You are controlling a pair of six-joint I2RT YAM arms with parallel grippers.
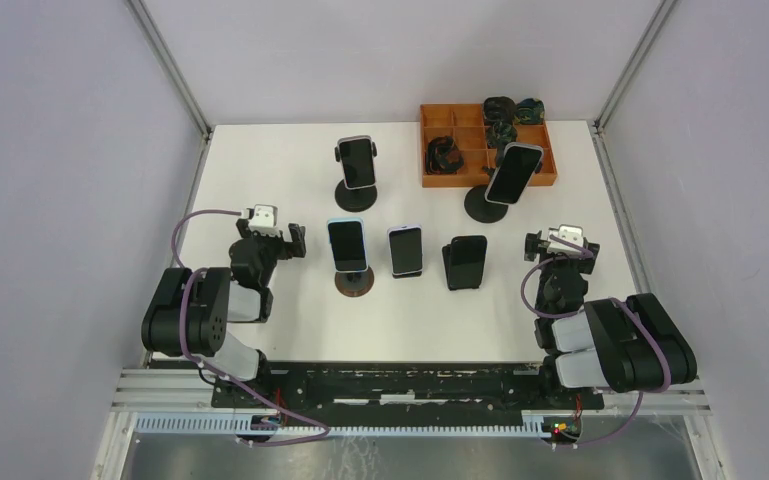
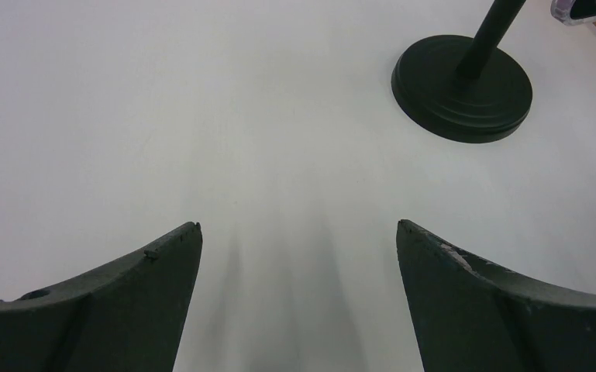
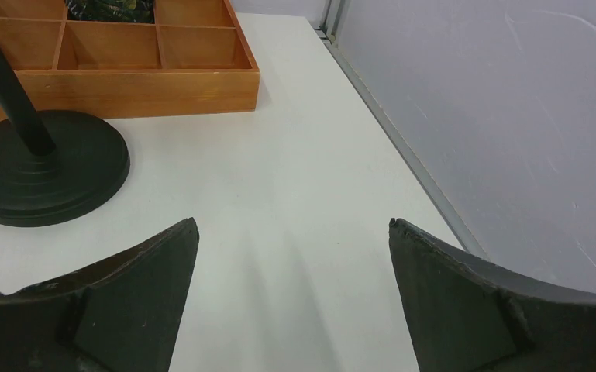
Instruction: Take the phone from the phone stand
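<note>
our left gripper (image 2: 298, 232) and right gripper (image 3: 293, 229) are wide open and hold nothing, ready to grab. the phone (image 1: 347, 244) leans on its phone stand (image 1: 354, 282) between them, propped up so its screen shows.

Five phones (image 1: 357, 160) on the counter (image 1: 260, 170) — three of them up on round-based stands (image 1: 484, 206), as far as I can count. One wooden tray (image 1: 440, 181) — and two robot arms (image 1: 200, 310).
</note>
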